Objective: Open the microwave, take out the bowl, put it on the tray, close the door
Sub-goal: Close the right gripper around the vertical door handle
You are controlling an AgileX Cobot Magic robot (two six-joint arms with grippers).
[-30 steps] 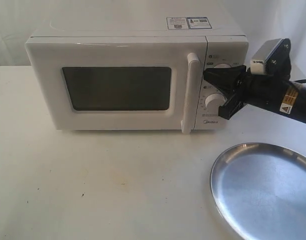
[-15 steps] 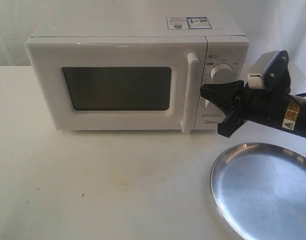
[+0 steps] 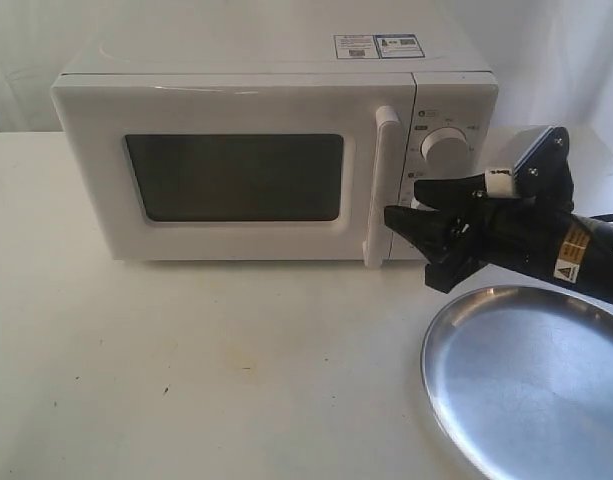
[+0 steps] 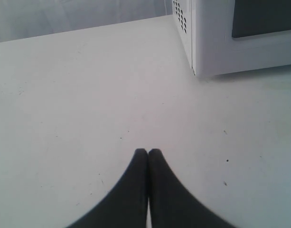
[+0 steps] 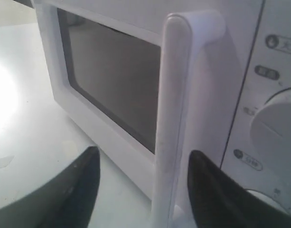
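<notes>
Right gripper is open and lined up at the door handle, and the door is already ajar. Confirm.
Wrong on the door: it is fully shut against the microwave, as the exterior view shows. The right gripper is open, lined up at the handle.

Pincer (image 5: 143, 159): spread wide, one dark finger (image 5: 74, 190) on each side of the handle.
Handle (image 5: 171, 118): tall white bar, upright, between the fingers; contact cannot be told.
Door (image 5: 57, 90): shut, dark window.
Microwave (image 5: 259, 19): round dial (image 5: 278, 128) and printed labels beside the handle.
Table (image 5: 17, 95): white, brightly lit.
</notes>
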